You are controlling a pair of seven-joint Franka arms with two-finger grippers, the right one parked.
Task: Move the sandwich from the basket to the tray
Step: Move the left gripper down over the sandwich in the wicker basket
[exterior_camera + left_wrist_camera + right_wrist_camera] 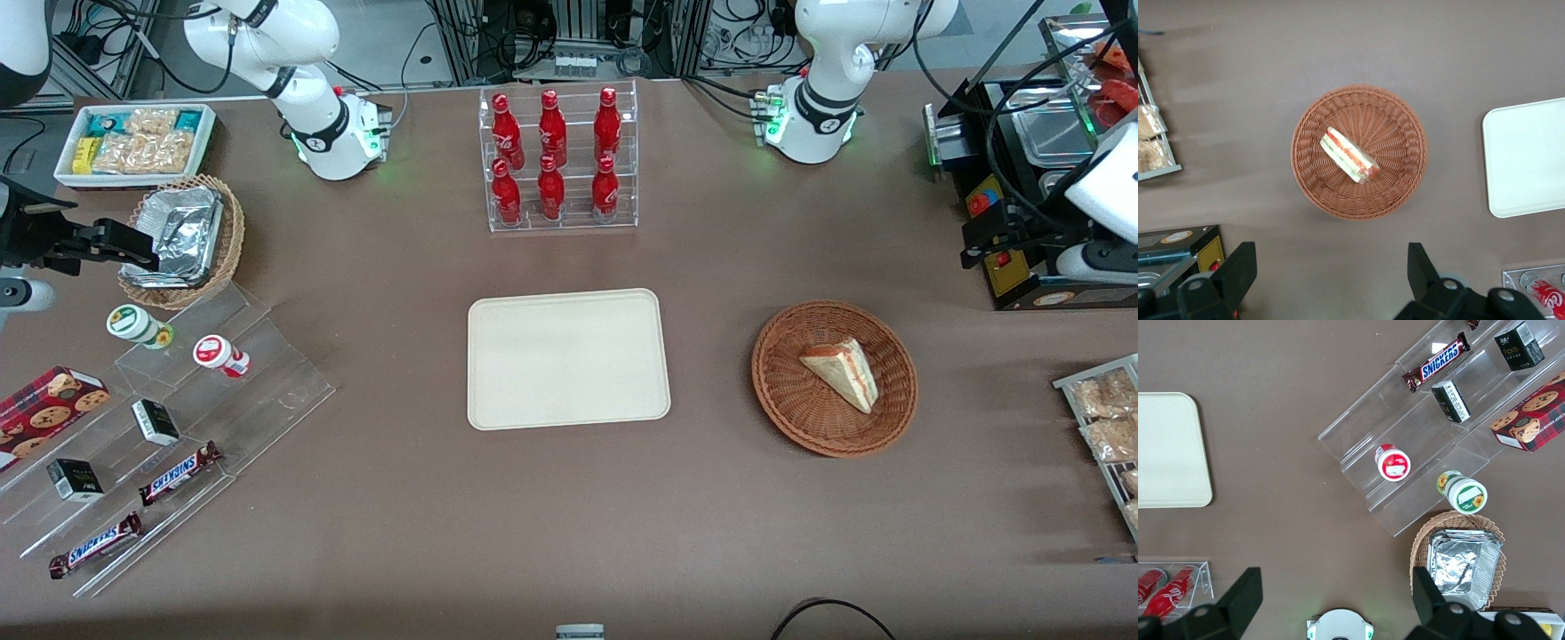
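Snickers bars (95, 544) on clear stepped shelf (169, 444), nearest the front camera. Sandwich (842, 371) lies in the basket (782, 391), toward the working arm's end; tray (567, 358) beside the basket, bare. Gripper (1331, 277): fingers spread apart, holding nothing, hovering high above the table near the basket.

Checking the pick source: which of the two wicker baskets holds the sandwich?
The round reddish-brown wicker basket holds the sandwich; the lighter tan basket holds silver foil. The open gripper hovers above the reddish-brown one.
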